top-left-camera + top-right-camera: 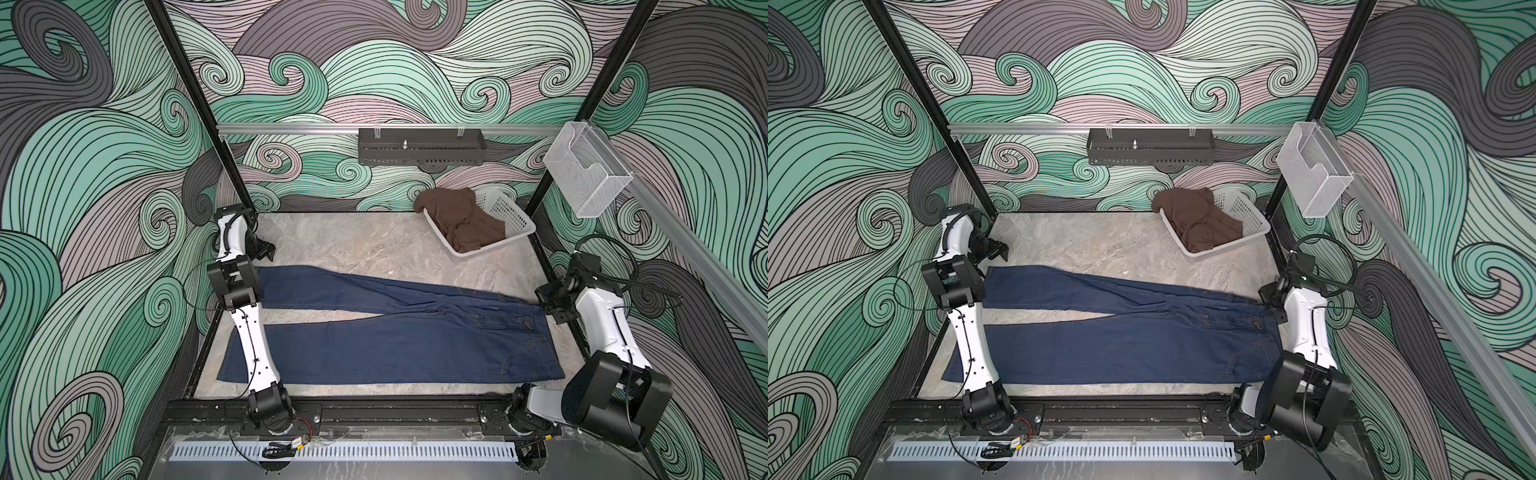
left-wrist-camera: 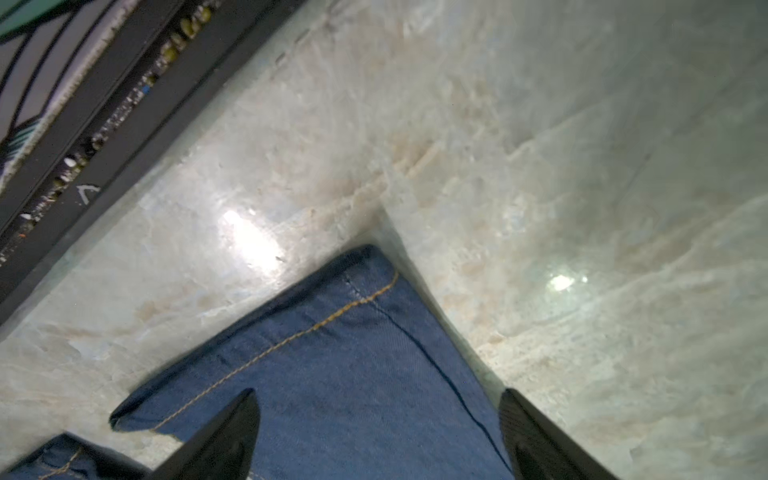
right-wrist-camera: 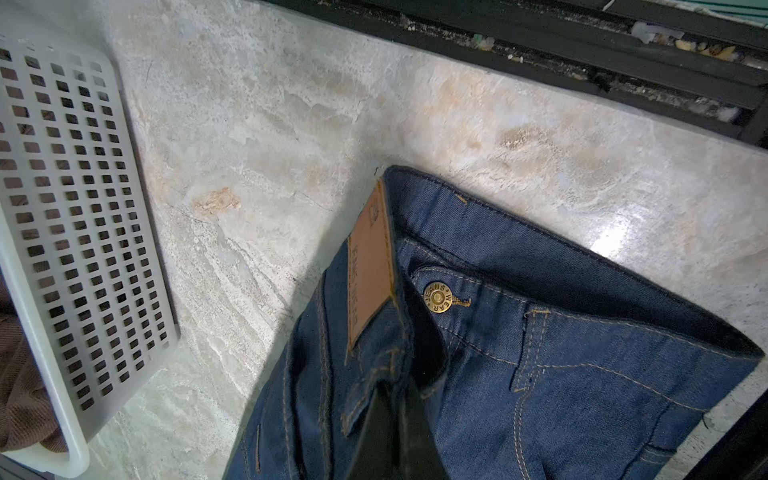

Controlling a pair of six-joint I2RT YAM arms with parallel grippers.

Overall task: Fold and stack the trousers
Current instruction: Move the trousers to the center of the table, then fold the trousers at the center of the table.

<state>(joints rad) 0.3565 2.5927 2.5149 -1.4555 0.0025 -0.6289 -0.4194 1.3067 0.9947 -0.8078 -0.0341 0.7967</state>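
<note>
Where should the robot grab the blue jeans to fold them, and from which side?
Take the jeans by a leg hem, coming down from above at the robot's left end. They lie flat on the table with both legs pointing that way, so the hems are free edges to pinch. The open left hand hangs over the far leg's hem.

In both top views the left arm (image 1: 249, 332) passes over the trousers (image 1: 395, 345) and hides a strip of both legs near the hems, and the right arm (image 1: 1304, 324) covers part of the waistband edge. In the left wrist view everything is a little smeared, and the bottom edge cuts off the fingers (image 2: 232, 436) of the left gripper (image 2: 378, 397). In the right wrist view the right gripper (image 3: 395, 428) is a dark blurred shape at the bottom edge, so whether it pinches cloth I cannot tell.
</note>
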